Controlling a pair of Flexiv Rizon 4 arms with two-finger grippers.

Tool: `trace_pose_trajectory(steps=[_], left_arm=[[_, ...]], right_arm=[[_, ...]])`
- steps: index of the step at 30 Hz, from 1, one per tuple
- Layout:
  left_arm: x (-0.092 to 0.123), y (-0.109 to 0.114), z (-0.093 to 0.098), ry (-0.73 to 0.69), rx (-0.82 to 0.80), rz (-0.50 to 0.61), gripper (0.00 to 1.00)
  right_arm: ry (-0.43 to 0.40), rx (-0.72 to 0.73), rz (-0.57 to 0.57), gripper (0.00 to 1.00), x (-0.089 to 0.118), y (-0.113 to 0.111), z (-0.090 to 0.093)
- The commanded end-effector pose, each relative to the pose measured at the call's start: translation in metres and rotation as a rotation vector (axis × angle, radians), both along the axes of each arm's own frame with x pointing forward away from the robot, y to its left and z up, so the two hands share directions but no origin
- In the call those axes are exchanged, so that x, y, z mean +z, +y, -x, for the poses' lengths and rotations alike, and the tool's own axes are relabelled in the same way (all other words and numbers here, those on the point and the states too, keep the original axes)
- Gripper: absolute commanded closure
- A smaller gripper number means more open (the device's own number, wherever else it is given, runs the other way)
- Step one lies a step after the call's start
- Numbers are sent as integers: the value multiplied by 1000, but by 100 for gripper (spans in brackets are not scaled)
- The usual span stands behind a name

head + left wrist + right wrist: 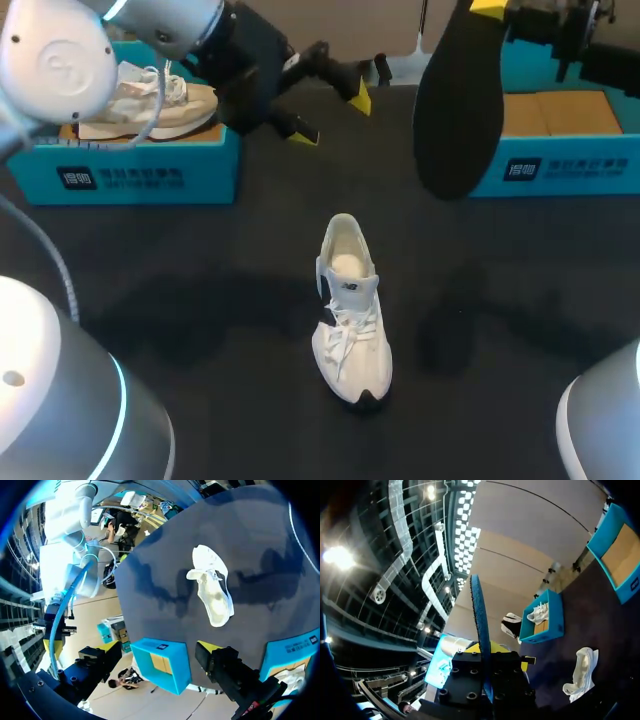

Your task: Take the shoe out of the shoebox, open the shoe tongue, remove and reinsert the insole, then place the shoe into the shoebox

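The left box (140,170) stands on the counter (200,270) just beside the left gripper (333,115), on its outer side. A beige shoe (150,100) lies inside it. In the left wrist view, one corner of this box (295,652) shows beside the gripper (160,652), with that shoe (290,675) in it.

The left gripper hangs above the counter with its fingers apart and nothing between them.

The white shoe (350,310) is out of both boxes and rests on its sole on the counter. It is well apart from both grippers, lying between them and nearer the robot. Its heel points toward the grippers, its mouth gapes and its laces are loose. In the left wrist view it (212,587) lies well ahead of the gripper. In the right wrist view it (582,675) lies ahead of and below the right gripper (487,655).

The right gripper (490,10) is clamped on the black insole (460,100). The insole hangs down from the gripper, clear of the counter and apart from the white shoe. In the right wrist view the insole (480,630) shows edge-on, rising from between the fingers.

The right box (570,170) stands open just beside the right gripper, with its brown cardboard floor bare. It appears in the left wrist view (160,665) ahead of the open fingers. It also shows in the right wrist view (620,560), and the left box (545,617) lies farther ahead in that view.
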State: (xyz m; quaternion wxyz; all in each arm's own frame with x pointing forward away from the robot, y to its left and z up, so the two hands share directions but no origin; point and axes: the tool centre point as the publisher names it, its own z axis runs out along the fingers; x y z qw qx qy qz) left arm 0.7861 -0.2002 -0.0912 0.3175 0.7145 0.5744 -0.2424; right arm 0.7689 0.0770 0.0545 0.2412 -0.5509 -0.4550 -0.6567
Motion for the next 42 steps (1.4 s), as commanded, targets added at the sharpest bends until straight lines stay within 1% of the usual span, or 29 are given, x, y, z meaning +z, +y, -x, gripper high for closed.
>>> trace_pose_trajectory(steps=[1, 11, 12, 13, 14, 15, 16, 18, 21, 22, 23, 26, 30, 35, 38, 42], left_arm=[[-3, 2, 1, -3, -1, 19, 0], [-3, 2, 1, -3, -1, 19, 0], [-3, 2, 1, -3, -1, 19, 0], [1, 3, 0, -24, 10, 56, 0], [3, 3, -2, -34, 20, 65, 0], [7, 5, -5, -46, 38, 91, 0], [9, 5, -7, -47, 40, 104, 0], [18, 8, -13, -80, 51, 135, 0], [29, 12, -16, -98, 55, 205, 0], [33, 14, -17, -114, 60, 228, 0], [35, 16, -17, -127, 66, 243, 0], [43, 21, -19, -160, 89, 313, 0], [50, 22, -16, -182, 87, 392, 0], [51, 20, -11, -162, 62, 481, 0], [51, 19, -9, -143, 79, 513, 0], [58, 18, -5, -107, 100, 591, 0]], right_arm=[[2, -6, 1, 100, 1, 6, -4], [2, -6, 1, 100, 1, 6, -4], [9, -8, -37, 100, 1, 5, -6], [7, -8, -41, 100, 2, 4, -7], [7, -5, -52, 100, 3, 3, -9], [18, 5, -86, 100, 4, 3, -11], [26, 8, -90, 100, 4, 2, -13], [61, 28, -127, 100, 4, -1, -19], [111, 54, -130, 100, 4, -4, -27], [139, 54, -96, 100, 4, -6, -31], [144, 60, -90, 100, 5, -7, -33], [191, 72, -89, 100, 7, -11, -43], [260, 77, -91, 100, 5, -13, -54], [348, 97, -86, 100, -6, -9, -70], [358, 105, -88, 100, -11, -5, -77], [390, 125, -89, 100, -23, 5, -88]])
